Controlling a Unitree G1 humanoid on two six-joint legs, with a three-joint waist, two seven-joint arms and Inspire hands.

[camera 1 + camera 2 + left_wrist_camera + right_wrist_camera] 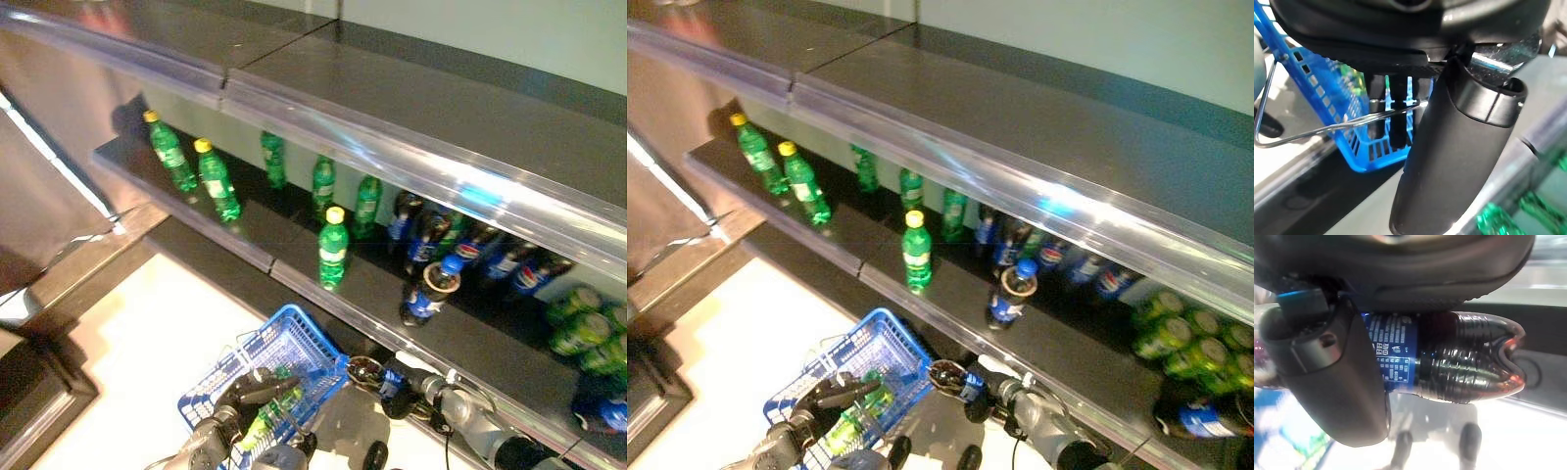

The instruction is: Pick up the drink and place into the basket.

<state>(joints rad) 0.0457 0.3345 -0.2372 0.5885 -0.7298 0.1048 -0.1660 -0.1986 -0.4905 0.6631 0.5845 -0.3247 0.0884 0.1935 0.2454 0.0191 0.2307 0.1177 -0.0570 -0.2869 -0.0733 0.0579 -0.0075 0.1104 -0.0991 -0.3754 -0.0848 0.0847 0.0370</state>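
A: Nearest the camera, what's happening?

B: Left hand [240, 399] is curled round the thin wire handle [1327, 129] of a blue plastic mesh basket [294, 338], holding it low in front of the shelving. A green bottle [263, 416] already lies inside.

A: And the right?

B: Right hand [1004, 397] has its fingers [1332, 377] and thumb clamped on a dark cola bottle w/ a blue label [1449, 360]. The bottle lies sideways in the grip, cap end pointing at the basket, just beside its rim but not over it.

A: So which step?

B: Looks like the carry: drink is off the shelf and in hand, not yet in the basket. Next move calls for swinging it over the open top, clear of the raised wire handle, lowering, then letting the fingers go slack. The green bottle takes up room, so the drop wants the freer side.

A: Further back?

B: Dark lower shelf [313, 294] w/ one green yellow-capped bottle [333, 247] and one blue-capped cola bottle [428, 291] standing near its front edge. Behind, a row of more green bottles [323, 183], cola bottles [490, 250] and green cans [578, 323]. Two more yellow-capped green bottles [196, 166] stand at the left end. Above runs a glossy grey upper shelf [411, 108].
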